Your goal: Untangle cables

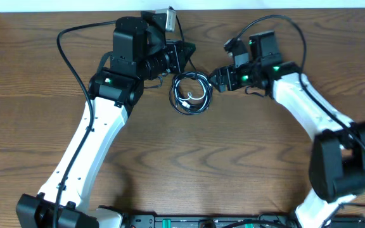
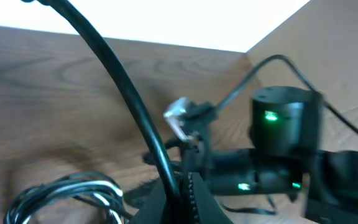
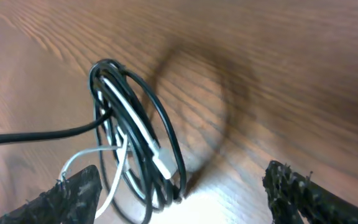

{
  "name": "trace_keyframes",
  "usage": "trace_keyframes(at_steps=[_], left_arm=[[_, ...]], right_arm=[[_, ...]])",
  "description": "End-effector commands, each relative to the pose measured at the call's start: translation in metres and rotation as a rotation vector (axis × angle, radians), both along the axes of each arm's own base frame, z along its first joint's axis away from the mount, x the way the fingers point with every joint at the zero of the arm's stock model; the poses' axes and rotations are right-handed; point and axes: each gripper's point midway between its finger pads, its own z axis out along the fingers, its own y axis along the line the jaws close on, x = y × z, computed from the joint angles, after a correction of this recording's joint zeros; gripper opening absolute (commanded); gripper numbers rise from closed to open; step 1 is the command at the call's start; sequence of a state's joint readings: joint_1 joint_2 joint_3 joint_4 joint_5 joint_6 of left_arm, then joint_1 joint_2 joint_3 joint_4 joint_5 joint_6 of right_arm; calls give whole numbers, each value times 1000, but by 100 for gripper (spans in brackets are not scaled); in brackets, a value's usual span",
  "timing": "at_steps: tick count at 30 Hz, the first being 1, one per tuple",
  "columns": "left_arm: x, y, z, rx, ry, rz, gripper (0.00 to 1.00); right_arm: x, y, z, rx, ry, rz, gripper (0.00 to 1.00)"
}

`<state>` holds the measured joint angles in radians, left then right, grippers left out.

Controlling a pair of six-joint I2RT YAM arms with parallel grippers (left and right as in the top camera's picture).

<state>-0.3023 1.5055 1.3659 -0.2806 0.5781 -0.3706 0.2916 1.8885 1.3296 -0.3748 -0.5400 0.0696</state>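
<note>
W/ right end effector (image 3: 179, 190) spread apart astride the cables (image 3: 138, 146), close on one black loop (image 3: 169, 140) only (not the white cord (image 3: 135, 124)). Left end effector (image 1: 184, 56) pinched together; load unclear.

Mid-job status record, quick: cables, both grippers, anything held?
cables: black cords and one white cord, still looped in one coil hanging above the wooden table
left gripper: shut, well above the coil; a black cord runs to its tips, grip unclear
right gripper: open, fingers either side of the coil's edge, holding nothing
untangled: not yet
</note>
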Motion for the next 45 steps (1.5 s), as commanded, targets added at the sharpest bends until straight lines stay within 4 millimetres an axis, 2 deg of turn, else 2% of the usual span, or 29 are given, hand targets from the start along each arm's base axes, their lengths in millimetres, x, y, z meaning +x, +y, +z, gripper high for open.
trace_keyframes(at_steps=[1, 5, 7, 10, 12, 15, 20, 24, 26, 28, 31, 33, 38, 45], left_arm=[[-4, 0, 9, -16, 0, -9, 7], [-5, 0, 6, -12, 13, -9, 7], [-6, -1, 7, -16, 13, -16, 8], [-7, -2, 7, -21, 15, -26, 7], [-9, -3, 7, -24, 18, -32, 8], [-10, -2, 5, -20, 30, -31, 7], [-14, 0, -4, -4, 69, -29, 7], [-16, 5, -8, 22, 71, -32, 7], [-14, 15, -2, 18, 57, -11, 7], [-14, 22, 6, 12, 37, 6, 7], [-18, 28, 14, 34, -7, -2, 7], [-21, 27, 12, 48, -3, -12, 8], [-22, 18, -17, 68, 74, -33, 7], [-6, 12, -52, 111, 135, -20, 7]], right_arm=[[-5, 25, -6, 49, -12, 104, 81], [-6, 35, -28, 42, 12, 125, 80], [-7, 41, -40, 39, 24, 135, 77], [-5, 40, -53, 18, 47, 105, 67], [2, 31, -62, -23, 73, 19, 59], [12, 20, -65, -54, 78, -69, 40], [30, 7, -44, -18, 39, -120, 11], [43, -15, -3, 18, -24, -167, 1], [43, -31, 13, 22, -30, -199, 1], [42, -39, 20, 28, -27, -212, 1], [38, -38, 32, 73, -26, -184, 1], [33, -30, 43, 119, -41, -125, 1], [21, -19, 62, 168, -47, -73, 1], [7, -18, 89, 177, -70, -62, 1]])
